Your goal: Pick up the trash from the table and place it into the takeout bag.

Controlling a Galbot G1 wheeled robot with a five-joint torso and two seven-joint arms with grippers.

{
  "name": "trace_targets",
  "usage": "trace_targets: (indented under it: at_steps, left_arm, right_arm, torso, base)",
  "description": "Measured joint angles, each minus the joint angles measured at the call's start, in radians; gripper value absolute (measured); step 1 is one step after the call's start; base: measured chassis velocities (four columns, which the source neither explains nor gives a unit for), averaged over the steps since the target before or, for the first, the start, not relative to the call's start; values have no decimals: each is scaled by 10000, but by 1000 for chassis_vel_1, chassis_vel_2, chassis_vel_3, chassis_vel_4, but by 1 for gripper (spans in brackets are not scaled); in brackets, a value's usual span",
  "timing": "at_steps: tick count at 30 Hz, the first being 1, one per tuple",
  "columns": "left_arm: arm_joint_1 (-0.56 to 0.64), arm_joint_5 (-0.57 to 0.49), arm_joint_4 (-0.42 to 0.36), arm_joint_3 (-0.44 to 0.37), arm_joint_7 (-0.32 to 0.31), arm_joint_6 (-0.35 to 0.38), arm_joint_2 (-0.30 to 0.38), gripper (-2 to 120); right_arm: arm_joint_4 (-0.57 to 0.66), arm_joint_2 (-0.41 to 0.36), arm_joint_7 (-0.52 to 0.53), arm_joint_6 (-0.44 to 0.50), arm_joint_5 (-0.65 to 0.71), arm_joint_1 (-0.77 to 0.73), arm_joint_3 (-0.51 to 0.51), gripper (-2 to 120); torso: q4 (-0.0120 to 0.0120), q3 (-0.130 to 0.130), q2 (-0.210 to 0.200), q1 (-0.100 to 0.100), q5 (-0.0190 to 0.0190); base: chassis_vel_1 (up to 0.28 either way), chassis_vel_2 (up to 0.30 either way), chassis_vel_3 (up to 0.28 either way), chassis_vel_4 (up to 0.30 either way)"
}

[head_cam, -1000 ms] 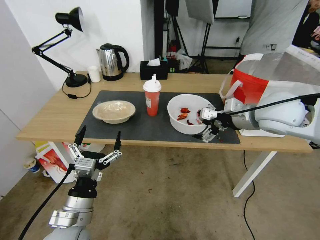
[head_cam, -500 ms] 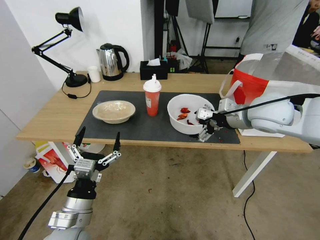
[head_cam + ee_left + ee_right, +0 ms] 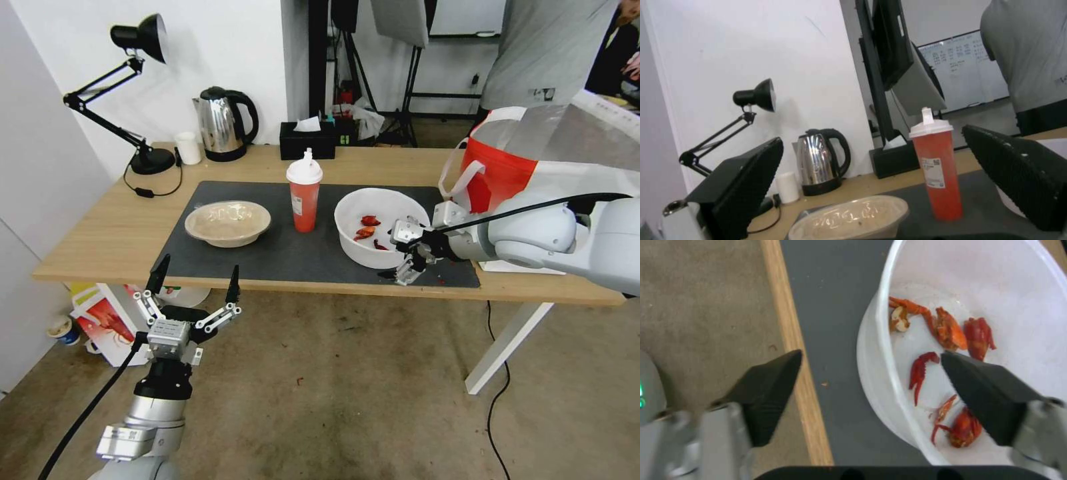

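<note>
On light-wood table (image 3: pixel 120 233), grey mat (image 3: pixel 280 253), 3 containers, concrete floor (image 3: pixel 347 400)

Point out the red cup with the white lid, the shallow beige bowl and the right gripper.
red cup with white lid (image 3: pixel 305 205): head view, red body.
shallow beige bowl (image 3: pixel 227 223): head view, inside.
right gripper (image 3: pixel 871 386): right wrist view, between fingers.

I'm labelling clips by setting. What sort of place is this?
Probably an office or lab workspace: a whiteboard on the back wall, a desk lamp and kettle on the table, tripod stands behind.
</note>
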Motion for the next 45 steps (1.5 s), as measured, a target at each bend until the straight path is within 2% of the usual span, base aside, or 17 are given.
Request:
trace_targets:
  at_steps: [2,3,6,7,10,11,16,17,21,26,38,45]
  left_arm:
    - [-10,-4,33,0,0,-24,0,100]
    - [-10,-4,33,0,0,-24,0,100]
    - [-27,-16,47,2,0,-46,0,100]
    - [-27,-16,47,2,0,-46,0,100]
    - [-56,-43,47,-4,0,-51,0,100]
    - [-56,-43,47,-4,0,-51,0,100]
    - [-125,-65,138,1,-3,-70,3,100]
    - [-125,-65,138,1,-3,-70,3,100]
    - [-227,-73,187,13,-4,-74,2,100]
    - [-300,-76,238,24,-4,-74,2,100]
    - [-642,-61,331,52,-4,14,9,100]
    - [-737,-35,491,99,3,18,11,100]
  right_arm:
    - [-5,12,-3,3,2,-63,0,67]
    - [-5,12,-3,3,2,-63,0,67]
    - [-29,36,-1,4,2,-166,0,52]
    - [-29,36,-1,4,2,-166,0,52]
    - [-54,64,13,6,-2,-300,1,39]
    - [-54,64,13,6,-2,-300,1,39]
    - [-156,109,20,6,-21,-495,13,16]
    - [-156,109,20,6,-21,-495,13,16]
    - [-211,153,7,16,-22,-466,27,0]
    - [-224,197,-25,29,3,-361,10,0]
    - [-210,322,-239,333,704,1003,-431,0]
    - [80,452,-232,602,957,976,-124,0]
  torso:
    - [0,0,0,0,-1]
    - [0,0,0,0,-1]
    - [0,-1,0,0,0]
    - [0,-1,0,0,0]
    - [0,0,0,0,-1]
    - [0,0,0,0,-1]
    - [0,0,0,0,0]
    - [0,0,0,0,0]
    - [0,-1,0,0,-1]
    - [1,0,0,0,0]
    - [0,0,0,0,-1]
    - [0,0,0,0,0]
  base:
    - [0,0,0,0]
    - [0,0,0,0]
    - [0,0,0,0]
    - [0,0,0,0]
    - [0,0,0,0]
    - [0,0,0,0]
    - [0,0,0,0]
    - [0,0,0,0]
    - [0,0,0,0]
    - [0,0,0,0]
    - [0,0,0,0]
    - [0,0,0,0]
